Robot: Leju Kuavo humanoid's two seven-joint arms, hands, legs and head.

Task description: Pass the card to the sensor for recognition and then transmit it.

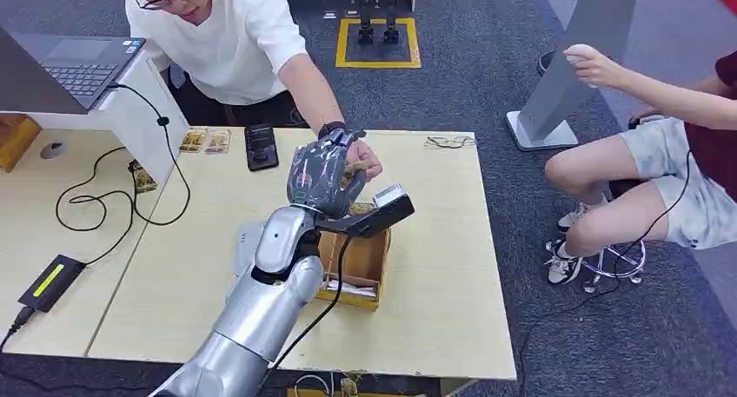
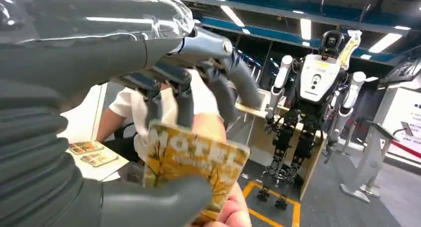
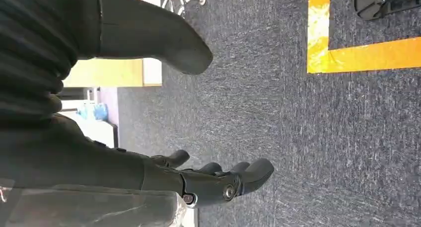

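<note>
The left hand (image 1: 320,178), raised over the table (image 1: 434,267), pinches the yellow card (image 2: 196,165) between thumb and fingers right against the person's hand (image 1: 365,161), while the right hand (image 3: 213,180) hangs empty, fingers loosely apart, near the floor.

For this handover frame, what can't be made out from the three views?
- Head view: the card is nearly hidden behind the left hand and the person's hand.
- Left wrist view: the card has its lower edge covered by the thumb; its smaller print is blurred.
- Head view: the wooden box contents sit under the black sensor.
</note>
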